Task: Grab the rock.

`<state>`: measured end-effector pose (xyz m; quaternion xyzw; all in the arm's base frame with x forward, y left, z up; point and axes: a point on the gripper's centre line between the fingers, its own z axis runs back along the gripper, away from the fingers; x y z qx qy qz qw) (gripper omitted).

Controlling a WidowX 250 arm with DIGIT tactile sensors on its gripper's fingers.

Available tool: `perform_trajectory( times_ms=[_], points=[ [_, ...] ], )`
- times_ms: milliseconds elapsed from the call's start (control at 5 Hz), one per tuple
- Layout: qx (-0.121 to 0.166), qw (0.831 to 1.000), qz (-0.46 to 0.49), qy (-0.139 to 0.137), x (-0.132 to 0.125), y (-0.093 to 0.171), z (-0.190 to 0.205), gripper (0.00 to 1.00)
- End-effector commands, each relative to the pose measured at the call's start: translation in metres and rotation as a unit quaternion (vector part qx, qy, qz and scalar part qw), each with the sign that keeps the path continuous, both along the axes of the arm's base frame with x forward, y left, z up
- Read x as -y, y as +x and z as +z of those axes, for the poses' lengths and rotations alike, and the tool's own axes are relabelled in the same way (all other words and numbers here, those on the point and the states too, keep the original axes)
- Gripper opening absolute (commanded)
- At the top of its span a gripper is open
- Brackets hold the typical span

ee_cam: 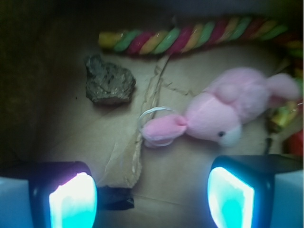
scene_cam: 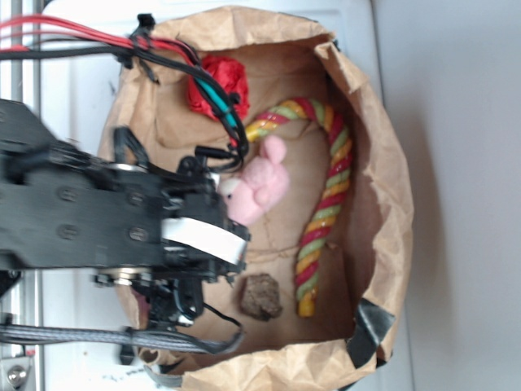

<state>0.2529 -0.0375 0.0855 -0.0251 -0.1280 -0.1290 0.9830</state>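
end effector (ee_cam: 152,197): fingers apart, empty | rock (ee_cam: 108,80): ahead, off toward one finger, untouched

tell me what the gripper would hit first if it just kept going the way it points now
Probably the bare paper floor of the bag: the open gripper points between the rock and the pink plush toy, though depth is unclear.

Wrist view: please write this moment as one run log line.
pincer open, empty | rock untouched on bag floor | pink plush beside
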Motion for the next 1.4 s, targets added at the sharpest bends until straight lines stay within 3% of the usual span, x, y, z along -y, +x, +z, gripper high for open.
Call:
perform_trajectory(
  times_ms=[0,600,1200],
  points=[
    [0.016,0.999,-0.035,-0.013,0.034,0.021,0.009,1.00],
    [0.016,0.999,-0.046,-0.019,0.057,0.036,-0.004,1.00],
    [0.019,0.999,-0.029,0.003,0.061,0.054,-0.021,1.00]
  ],
)
